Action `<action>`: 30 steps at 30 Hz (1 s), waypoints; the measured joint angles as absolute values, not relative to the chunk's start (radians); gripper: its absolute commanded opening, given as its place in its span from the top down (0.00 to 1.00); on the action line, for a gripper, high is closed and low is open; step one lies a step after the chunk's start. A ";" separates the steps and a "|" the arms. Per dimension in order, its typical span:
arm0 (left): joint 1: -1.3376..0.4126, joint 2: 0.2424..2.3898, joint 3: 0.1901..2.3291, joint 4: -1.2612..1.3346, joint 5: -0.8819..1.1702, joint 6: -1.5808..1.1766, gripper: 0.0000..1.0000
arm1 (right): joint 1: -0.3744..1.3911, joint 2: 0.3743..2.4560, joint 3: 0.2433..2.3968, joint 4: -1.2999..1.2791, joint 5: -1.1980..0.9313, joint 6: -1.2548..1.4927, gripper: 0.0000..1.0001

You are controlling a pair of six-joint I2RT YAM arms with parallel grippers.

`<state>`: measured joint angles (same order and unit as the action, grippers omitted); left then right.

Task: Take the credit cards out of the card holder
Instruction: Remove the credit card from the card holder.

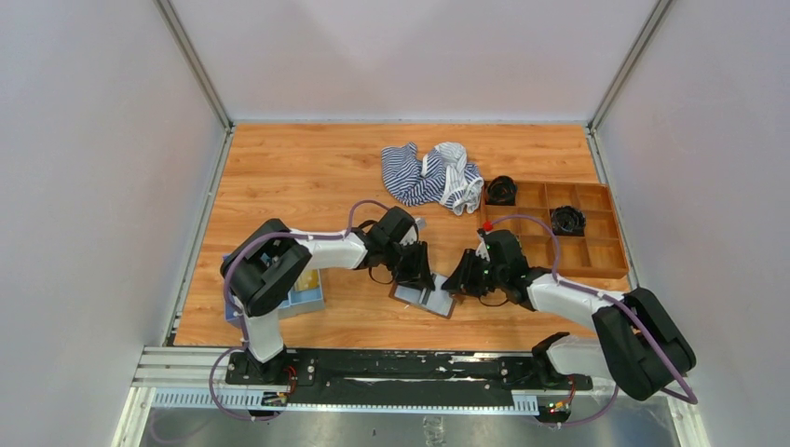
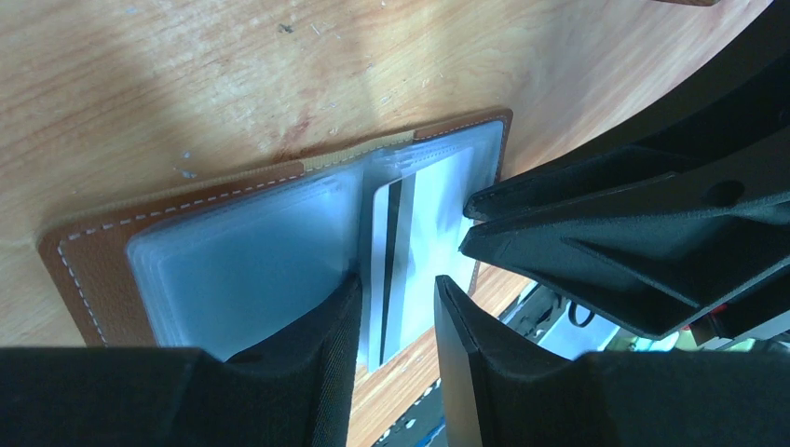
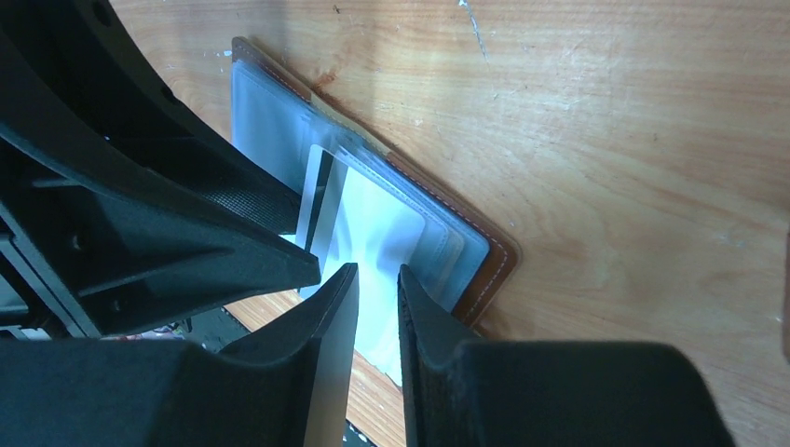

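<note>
The brown card holder (image 1: 424, 300) lies open on the table, clear pockets up. It also shows in the left wrist view (image 2: 93, 270) and the right wrist view (image 3: 486, 270). A pale greyish credit card (image 2: 424, 233) with a black stripe sticks partway out of a right-hand pocket, past the holder's near edge; it also shows in the right wrist view (image 3: 368, 223). My left gripper (image 1: 416, 273) (image 2: 398, 289) is open, its fingers either side of the card's striped end. My right gripper (image 1: 456, 282) (image 3: 377, 275) is narrowly open over the card's other side. No yellowish card is in view.
A striped cloth (image 1: 433, 175) lies at the back. A big brown compartment box (image 1: 596, 270) with black items stands at the right. A light-blue tray (image 1: 309, 300) sits under the left arm. The two grippers are close together over the holder.
</note>
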<state>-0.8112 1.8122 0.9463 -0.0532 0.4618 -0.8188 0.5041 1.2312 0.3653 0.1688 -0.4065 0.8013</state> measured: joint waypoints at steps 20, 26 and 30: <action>-0.801 1.830 0.933 -0.015 0.495 -0.850 0.66 | 0.504 1.240 0.360 0.188 -0.419 0.802 0.75; -0.788 1.821 0.912 -0.003 0.492 -0.861 0.85 | 0.504 1.241 0.360 0.190 -0.420 0.802 0.75; -0.781 1.805 0.903 -0.001 0.493 -0.868 0.89 | 0.504 1.244 0.360 0.192 -0.421 0.802 0.75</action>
